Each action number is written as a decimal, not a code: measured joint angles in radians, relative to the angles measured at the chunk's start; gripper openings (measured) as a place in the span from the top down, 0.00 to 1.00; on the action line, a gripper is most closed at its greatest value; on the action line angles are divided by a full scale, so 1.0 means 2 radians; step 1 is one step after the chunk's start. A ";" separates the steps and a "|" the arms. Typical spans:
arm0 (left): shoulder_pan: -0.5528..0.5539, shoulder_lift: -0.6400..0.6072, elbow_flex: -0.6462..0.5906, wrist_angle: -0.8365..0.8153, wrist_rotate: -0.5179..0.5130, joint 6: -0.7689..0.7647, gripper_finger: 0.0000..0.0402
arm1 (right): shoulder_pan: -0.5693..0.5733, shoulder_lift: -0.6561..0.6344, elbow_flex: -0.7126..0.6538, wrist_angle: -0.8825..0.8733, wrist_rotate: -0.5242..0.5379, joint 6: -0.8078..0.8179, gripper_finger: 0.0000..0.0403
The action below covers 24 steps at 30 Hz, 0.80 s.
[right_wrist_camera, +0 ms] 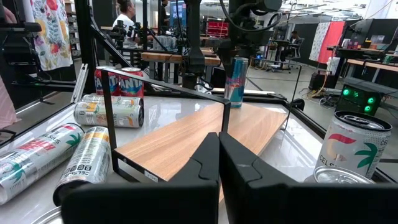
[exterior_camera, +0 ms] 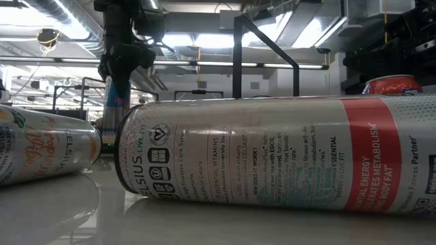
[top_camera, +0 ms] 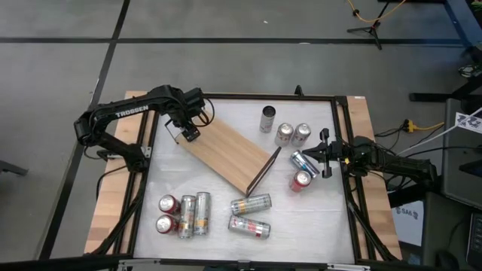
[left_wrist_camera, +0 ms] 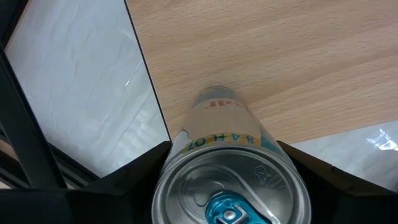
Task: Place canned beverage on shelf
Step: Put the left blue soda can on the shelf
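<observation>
L gripper (top_camera: 187, 128) clenched on upright can (right_wrist_camera: 236, 79), held over far end of shelf (top_camera: 228, 155) just below it. R gripper (top_camera: 322, 154) closed w/ nothing in it, near bench (top_camera: 301, 218) edge, shelf ahead of it

- Shelf (top_camera: 226, 154): light-brown wood grain, thin black frame.
- Surface (top_camera: 301, 222): glossy white.
- Held can (right_wrist_camera: 236, 81): blue with pink streaks, silver lid, blue tab.
- Lying can (exterior_camera: 272, 153): white, red band.
- Left pincer (top_camera: 188, 132): black.

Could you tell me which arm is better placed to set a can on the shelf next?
The left. Its left gripper already holds a can upright over the far end of the shelf. The right gripper is shut, empty, beside the shelf's other end.
</observation>
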 joint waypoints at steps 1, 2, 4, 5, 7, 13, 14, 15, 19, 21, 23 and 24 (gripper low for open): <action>0.000 0.000 0.000 0.000 0.000 0.000 0.35 | 0.000 0.000 0.000 0.000 0.000 0.000 1.00; 0.000 0.000 0.000 0.000 0.000 0.000 0.35 | 0.000 0.000 0.000 0.000 0.000 0.000 1.00; 0.000 0.000 0.000 0.000 0.000 0.000 0.35 | 0.000 0.000 0.000 0.000 0.000 0.000 1.00; 0.000 0.000 0.000 0.000 0.000 0.000 0.34 | 0.000 0.000 0.000 0.000 0.000 0.000 1.00; 0.000 0.000 0.000 0.000 0.001 0.000 0.33 | 0.000 0.000 0.000 0.000 0.000 0.000 1.00; 0.000 0.000 0.000 -0.002 0.001 -0.008 0.21 | 0.000 0.000 0.000 0.000 0.000 0.000 1.00; 0.000 0.000 0.000 -0.002 0.001 -0.016 0.20 | 0.000 0.000 0.000 0.000 0.000 0.000 1.00; 0.000 0.000 0.000 -0.002 0.001 -0.024 0.19 | 0.000 0.000 0.000 0.000 0.000 0.000 1.00; 0.000 0.000 0.004 -0.006 0.011 -0.028 0.17 | 0.000 0.000 0.000 0.000 0.000 0.000 1.00; 0.000 0.000 0.011 -0.006 0.011 -0.029 0.17 | 0.000 0.000 0.000 0.000 0.000 0.000 1.00; 0.000 0.000 0.021 -0.006 0.011 -0.029 0.17 | 0.000 0.000 0.000 0.000 0.000 0.000 1.00; 0.000 0.000 0.027 -0.006 0.011 -0.029 0.17 | 0.000 0.000 0.000 0.000 0.000 0.000 1.00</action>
